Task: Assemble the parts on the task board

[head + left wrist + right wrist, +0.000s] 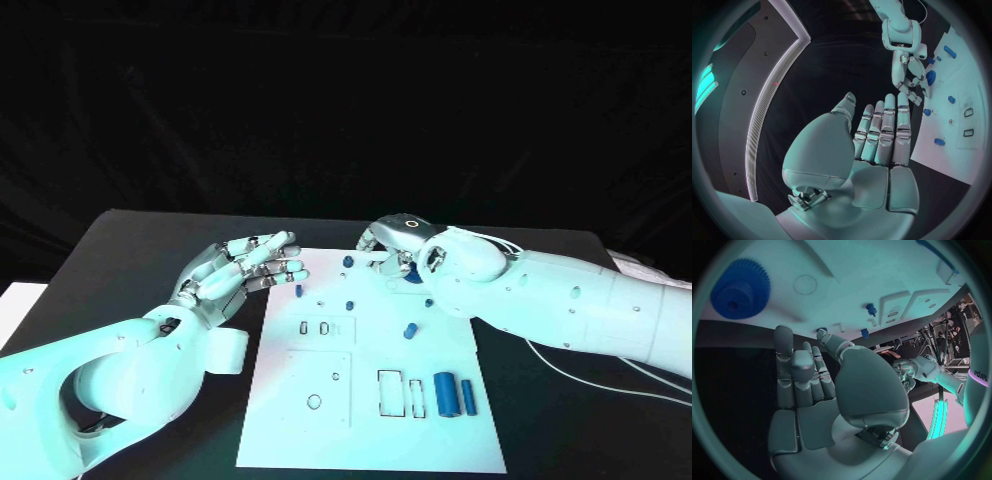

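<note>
The head view looks down on the tabletop (pixel 144 240) and task board (pixel 368 420) from above. Each wrist view sits close behind its own robot hand, facing along the fingers. All three views share the task board's far end.

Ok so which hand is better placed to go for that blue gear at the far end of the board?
Probably the right hand: it hovers open at the board's far edge, beside the blue gear. The left hand is open off the board's left side, farther away.
</note>
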Controlling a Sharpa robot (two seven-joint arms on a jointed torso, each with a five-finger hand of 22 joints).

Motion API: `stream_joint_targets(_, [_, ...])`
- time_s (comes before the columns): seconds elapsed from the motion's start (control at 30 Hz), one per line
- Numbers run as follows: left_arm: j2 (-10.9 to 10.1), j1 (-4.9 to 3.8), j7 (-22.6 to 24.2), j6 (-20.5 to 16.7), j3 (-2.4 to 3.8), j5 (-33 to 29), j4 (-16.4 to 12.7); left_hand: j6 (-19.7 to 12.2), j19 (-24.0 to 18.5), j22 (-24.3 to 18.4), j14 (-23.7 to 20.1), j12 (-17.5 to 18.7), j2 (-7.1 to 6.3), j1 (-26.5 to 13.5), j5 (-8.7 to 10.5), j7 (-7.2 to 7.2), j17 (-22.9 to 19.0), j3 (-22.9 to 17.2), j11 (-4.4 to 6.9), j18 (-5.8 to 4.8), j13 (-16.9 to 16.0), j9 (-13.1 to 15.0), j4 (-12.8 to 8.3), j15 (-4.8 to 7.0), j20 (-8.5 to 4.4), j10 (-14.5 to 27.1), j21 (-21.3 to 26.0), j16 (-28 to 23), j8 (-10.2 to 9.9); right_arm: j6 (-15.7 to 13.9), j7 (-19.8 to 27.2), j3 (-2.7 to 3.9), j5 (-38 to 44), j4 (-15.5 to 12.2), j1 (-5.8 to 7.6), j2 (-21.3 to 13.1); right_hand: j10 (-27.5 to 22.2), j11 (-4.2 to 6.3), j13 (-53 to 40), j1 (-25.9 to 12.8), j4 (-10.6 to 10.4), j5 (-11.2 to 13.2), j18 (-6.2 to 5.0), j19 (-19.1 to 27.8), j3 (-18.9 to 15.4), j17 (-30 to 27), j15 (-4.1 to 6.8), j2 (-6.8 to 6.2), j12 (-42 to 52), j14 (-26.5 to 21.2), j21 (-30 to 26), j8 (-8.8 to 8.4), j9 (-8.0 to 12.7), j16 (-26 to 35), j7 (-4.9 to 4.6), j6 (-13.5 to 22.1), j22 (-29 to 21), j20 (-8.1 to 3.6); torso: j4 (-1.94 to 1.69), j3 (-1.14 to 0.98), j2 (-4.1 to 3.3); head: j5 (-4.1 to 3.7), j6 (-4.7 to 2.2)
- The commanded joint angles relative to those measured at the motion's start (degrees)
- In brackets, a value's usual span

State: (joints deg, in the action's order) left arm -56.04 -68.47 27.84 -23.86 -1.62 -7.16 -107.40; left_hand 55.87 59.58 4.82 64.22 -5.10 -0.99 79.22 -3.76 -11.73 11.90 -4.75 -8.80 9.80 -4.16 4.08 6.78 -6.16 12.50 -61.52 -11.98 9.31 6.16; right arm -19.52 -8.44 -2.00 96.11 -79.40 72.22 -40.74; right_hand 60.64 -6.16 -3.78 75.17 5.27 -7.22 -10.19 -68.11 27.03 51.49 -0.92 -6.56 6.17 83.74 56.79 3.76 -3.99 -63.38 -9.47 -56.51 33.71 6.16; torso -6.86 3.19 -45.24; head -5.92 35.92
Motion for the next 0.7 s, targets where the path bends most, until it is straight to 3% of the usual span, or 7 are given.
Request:
stream_joint_targets(0.03, [-0.08,-0.09,0.19,1.26,0.05,-0.15,-0.11,0.20,0.48,-0.10,0.31,0.32,0.49,0.12,0.33,-0.35,0.06,-0.01,-0.26,0.69,-0.07,-0.08,-0.34,-0.16,-0.01,-0.27,0.22,-0.16,-0.14,-1.05,-1.18,0.16,-4.34,-3.05,0.27,-3.20,3.91,0.71,-0.39,-1.00,-0.91,-0.37,1.32,-2.44,0.23,4.37,0.62,0.26,1.32,2.01,3.46,0.35,-0.08,-3.55,-0.02,-0.94,5.10,-0.15,0.52,-0.15,0.00,0.00,-0.25])
stream_joint_targets(0.1, [-0.12,-0.09,0.18,1.29,0.05,-0.16,-0.08,0.19,0.49,-0.10,0.31,0.35,0.51,0.14,0.33,-0.35,0.08,-0.01,-0.26,0.69,-0.07,-0.09,-0.37,-0.16,-0.01,-0.26,0.24,-0.17,-0.17,-0.55,-1.57,0.25,-7.50,-4.73,0.45,-5.61,8.60,1.38,-1.30,-2.38,-1.97,-0.96,2.36,-5.31,-0.39,10.29,1.10,-0.27,3.35,3.13,7.65,0.36,-0.08,-8.07,-0.08,-1.33,11.56,-0.41,0.67,-0.19,0.02,-0.10,-0.31])
stream_joint_targets(0.2, [-0.05,-0.10,0.15,1.40,0.05,-0.19,0.07,0.19,0.49,-0.10,0.31,0.35,0.51,0.14,0.33,-0.35,0.08,-0.01,-0.26,0.69,-0.07,-0.09,-0.37,-0.16,-0.01,-0.26,0.24,-0.17,-0.17,1.27,-2.55,0.33,-13.00,-6.19,0.70,-8.86,15.43,2.80,-3.74,-4.90,-3.58,-2.87,3.84,-9.27,-3.04,17.36,2.16,-2.41,6.85,4.19,13.58,-0.04,0.12,-13.48,0.90,-0.59,20.58,-1.38,0.92,-0.25,0.07,-0.14,-0.38])
stream_joint_targets(0.27, [0.01,-0.10,0.13,1.45,0.04,-0.22,0.17,0.19,0.49,-0.10,0.31,0.35,0.51,0.14,0.33,-0.35,0.08,-0.01,-0.26,0.69,-0.07,-0.09,-0.37,-0.16,-0.01,-0.26,0.24,-0.17,-0.17,2.18,-3.07,0.34,-14.49,-6.30,0.76,-9.79,18.36,3.94,-7.07,-5.75,-4.55,-4.09,4.58,-11.16,-5.78,20.19,3.19,-3.33,10.23,4.36,16.65,0.15,0.07,-15.75,1.71,-0.14,25.10,-2.29,1.02,-0.31,0.04,-0.17,-0.50])
stream_joint_targets(0.33, [0.08,-0.10,0.12,1.49,0.04,-0.25,0.26,0.19,0.49,-0.10,0.31,0.35,0.51,0.14,0.33,-0.35,0.08,-0.01,-0.26,0.69,-0.07,-0.09,-0.37,-0.16,-0.01,-0.26,0.24,-0.17,-0.17,2.97,-3.54,0.36,-15.48,-6.21,0.79,-10.45,20.13,4.05,-9.72,-6.34,-5.25,-4.07,5.24,-12.48,-7.59,21.24,3.28,-3.64,13.04,4.34,18.90,0.15,0.07,-16.62,2.01,0.23,28.83,-2.62,1.08,-0.37,0.02,-0.16,-0.52])
stream_joint_targets(0.57, [0.35,-0.09,0.07,1.68,0.03,-0.31,0.56,0.20,0.52,-0.13,0.33,0.40,0.60,0.18,0.33,-0.33,0.13,-0.03,-0.25,0.69,-0.06,-0.09,-0.45,-0.15,-0.02,-0.26,0.27,-0.21,-0.20,5.29,-5.01,0.37,-17.09,-4.79,0.84,-11.40,15.50,3.58,-50.25,-3.14,-8.90,-4.75,5.97,-13.30,-15.77,24.74,2.62,-1.09,47.47,4.09,22.85,0.71,-0.06,-19.72,2.02,1.38,34.55,-2.23,0.91,-0.31,-0.03,-0.82,-0.61])
stream_joint_targets(0.7, [0.47,-0.09,0.04,1.75,0.03,-0.32,0.66,0.20,0.52,-0.13,0.33,0.40,0.60,0.18,0.33,-0.33,0.13,-0.03,-0.25,0.69,-0.06,-0.09,-0.45,-0.15,-0.02,-0.26,0.27,-0.21,-0.20,5.90,-5.31,0.38,-17.26,-3.84,0.85,-10.99,16.20,3.58,-54.31,-2.74,-9.40,-4.71,6.16,-13.52,-16.42,25.80,2.74,-0.94,50.76,4.23,23.37,0.78,-0.05,-20.36,1.63,1.46,35.47,-2.09,0.87,-0.23,-0.04,-0.86,-0.60])
